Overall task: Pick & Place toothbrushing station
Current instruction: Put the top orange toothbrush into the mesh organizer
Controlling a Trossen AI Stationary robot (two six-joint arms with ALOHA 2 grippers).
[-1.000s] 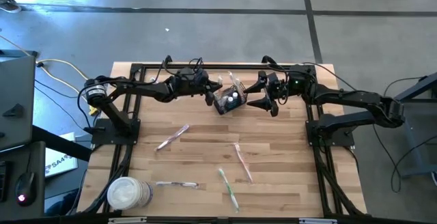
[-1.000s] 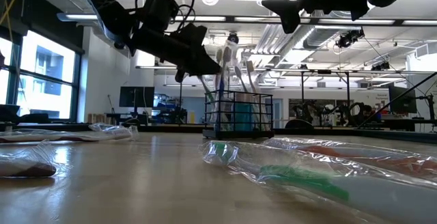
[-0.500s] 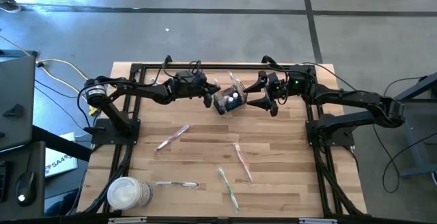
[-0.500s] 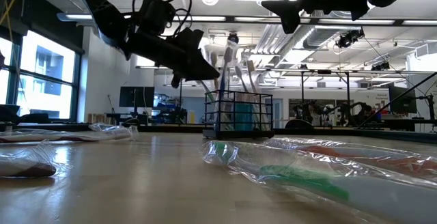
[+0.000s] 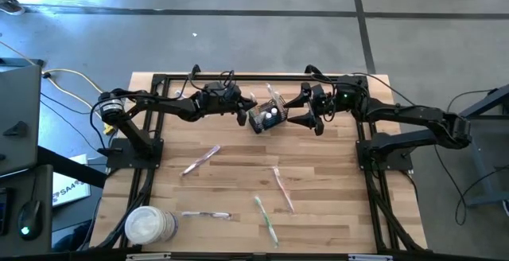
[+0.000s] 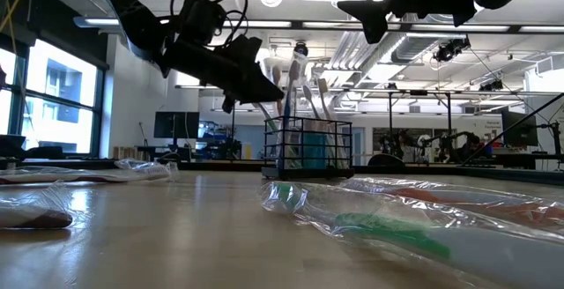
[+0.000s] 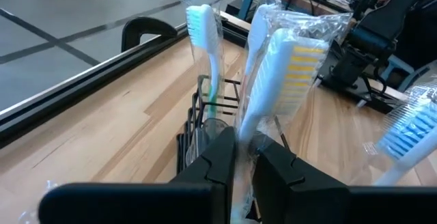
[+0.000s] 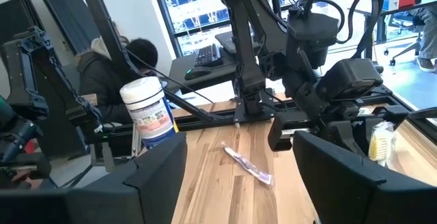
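From above, the black wire basket (image 5: pixel 266 118) at the table's far middle is too small to count its brushes. In the left wrist view the left gripper (image 7: pixel 244 157) hides the basket's (image 7: pixel 198 125) near side, and a wrapped toothbrush (image 7: pixel 410 132) is cut off at the edge

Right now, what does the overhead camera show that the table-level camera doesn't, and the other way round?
Only the high view shows the round white tub at the table's near left corner and the whole light wooden table.

Only the low view shows the small black wire-mesh basket standing upright, wrapped toothbrushes sticking out above its rim, and the room's ceiling lights behind.

Both show the left gripper close beside the basket, the right gripper near it, and loose plastic-wrapped toothbrushes lying on the table.
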